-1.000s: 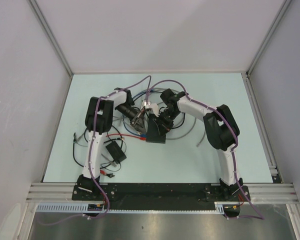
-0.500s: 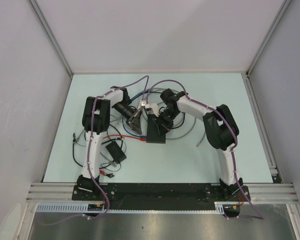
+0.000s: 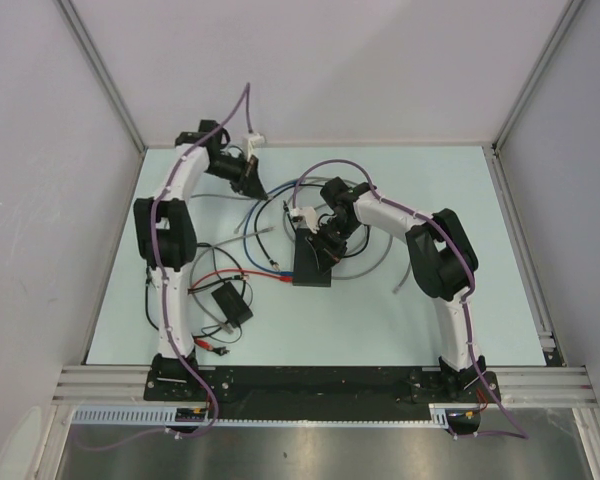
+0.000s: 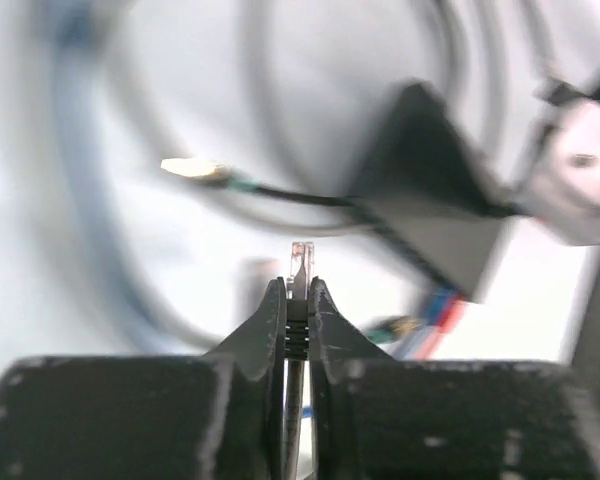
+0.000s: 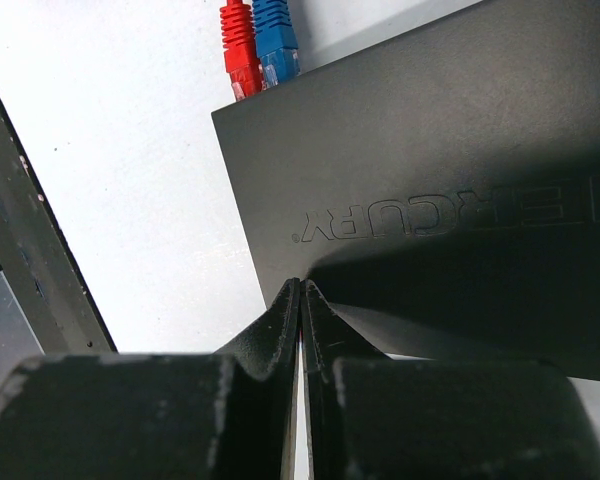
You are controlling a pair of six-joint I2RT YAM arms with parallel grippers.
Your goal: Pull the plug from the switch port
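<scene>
The switch is a flat dark grey box at mid table, with its port edge on the left. In the right wrist view a red plug and a blue plug sit in ports on the box. My right gripper is shut, its tips resting on the box top. My left gripper is far back left, away from the switch. It is shut on a plug with a clear tip and black ribbed boot, held free in the air.
Grey, blue and black cables loop on the table between the arms. A loose plug with a pale tip lies there too. A small black box with thin wires lies near the left arm's base. A red cable runs toward the switch.
My left gripper has moved from the switch's port edge to the back left, taking the plug and its cable with it. The right gripper stays on the box.
</scene>
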